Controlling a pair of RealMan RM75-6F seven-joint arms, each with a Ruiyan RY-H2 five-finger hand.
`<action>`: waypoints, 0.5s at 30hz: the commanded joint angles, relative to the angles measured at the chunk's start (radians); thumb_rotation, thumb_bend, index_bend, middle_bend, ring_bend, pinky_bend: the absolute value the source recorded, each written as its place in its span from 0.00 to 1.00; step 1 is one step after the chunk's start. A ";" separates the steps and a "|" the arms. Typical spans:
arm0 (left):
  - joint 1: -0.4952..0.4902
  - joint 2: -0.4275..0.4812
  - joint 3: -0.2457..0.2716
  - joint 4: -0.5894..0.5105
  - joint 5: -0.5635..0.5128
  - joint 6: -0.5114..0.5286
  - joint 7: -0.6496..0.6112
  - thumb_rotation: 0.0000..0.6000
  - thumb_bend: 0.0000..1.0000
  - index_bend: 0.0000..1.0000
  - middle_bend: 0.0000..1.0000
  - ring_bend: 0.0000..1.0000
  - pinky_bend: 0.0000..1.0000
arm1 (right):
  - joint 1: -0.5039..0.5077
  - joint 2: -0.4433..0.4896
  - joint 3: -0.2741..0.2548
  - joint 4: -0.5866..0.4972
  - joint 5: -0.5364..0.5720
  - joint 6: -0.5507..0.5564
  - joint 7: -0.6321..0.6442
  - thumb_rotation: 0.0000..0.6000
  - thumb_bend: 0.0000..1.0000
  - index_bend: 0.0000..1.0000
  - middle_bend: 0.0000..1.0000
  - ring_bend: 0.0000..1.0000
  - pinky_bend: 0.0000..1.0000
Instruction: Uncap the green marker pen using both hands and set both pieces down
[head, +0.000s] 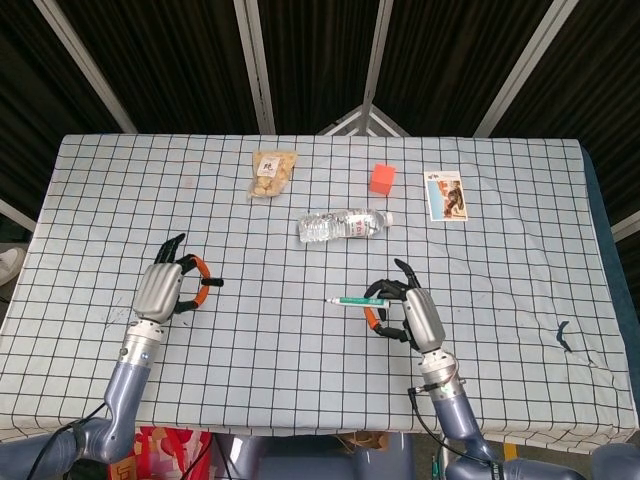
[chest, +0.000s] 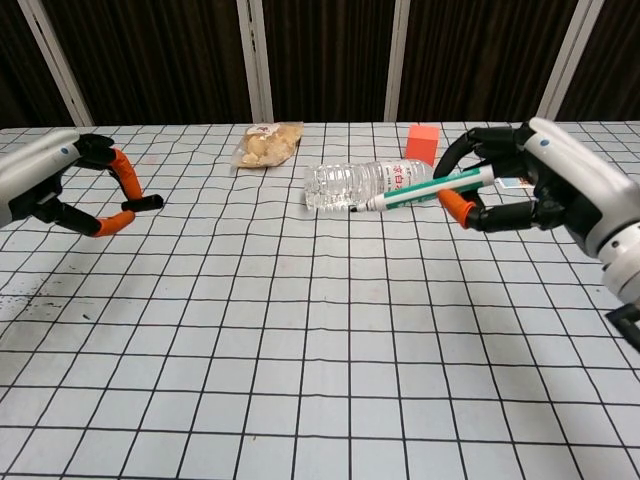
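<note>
Our right hand (chest: 545, 185) raised above the checked tablecloth (head: 300, 330), fingers pinching the green-and-white uncapped marker pen (chest: 425, 189) held level pointing inward, our left hand (chest: 60, 185) holding the black marker cap, fingers curved

A test lab is suggested — a table (head: 300, 360) draped in gridded cloth. Dark curtains (chest: 320, 60) are hung behind on metal poles (head: 255, 65).

Checked tablecloth (chest: 300, 350) of matt woven cloth, slightly wrinkled, green marker pen (chest: 430, 188) in smooth glossy plastic, water bottle (chest: 365, 184) in clear ribbed plastic, snack bag (chest: 266, 142) of shiny transparent film, right hand (chest: 545, 185) with glossy grey shell.
</note>
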 joint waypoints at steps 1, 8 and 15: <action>-0.007 -0.020 -0.001 0.021 -0.007 -0.022 0.034 1.00 0.52 0.68 0.42 0.00 0.00 | -0.009 -0.064 -0.007 0.084 -0.014 0.002 0.031 1.00 0.71 0.98 0.78 0.51 0.09; -0.029 -0.073 -0.006 0.084 -0.046 -0.078 0.140 1.00 0.51 0.67 0.40 0.00 0.00 | -0.011 -0.117 -0.013 0.162 -0.034 -0.009 0.049 1.00 0.72 0.99 0.78 0.51 0.09; -0.053 -0.100 -0.020 0.083 -0.060 -0.095 0.249 1.00 0.47 0.51 0.31 0.00 0.00 | -0.014 -0.119 -0.007 0.174 -0.042 -0.020 0.047 1.00 0.72 0.99 0.78 0.51 0.09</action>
